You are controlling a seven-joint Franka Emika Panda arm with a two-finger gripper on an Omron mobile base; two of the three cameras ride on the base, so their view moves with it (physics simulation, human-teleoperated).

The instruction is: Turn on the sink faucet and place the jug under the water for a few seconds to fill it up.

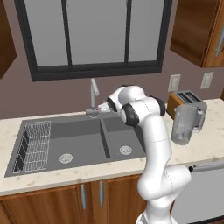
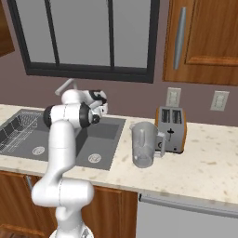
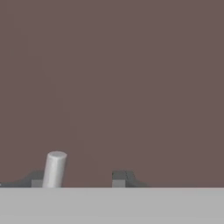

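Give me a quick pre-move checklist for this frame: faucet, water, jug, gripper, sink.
1. Gripper at the sink faucet: ok. It sits near the faucet's base in the left base view, and a silver-grey cylinder stands by one fingertip in the hand view.
2. Gripper state: it is open and not gripping anything.
3. Water running: not ok, no stream is visible below the spout.
4. Jug placement: not ok, it stands upright on the counter beside the toaster, outside the sink.
5. Jug free to grasp: ok, nothing is holding it.
6. Basin under the spout: ok, only the drains and a wire rack show there.
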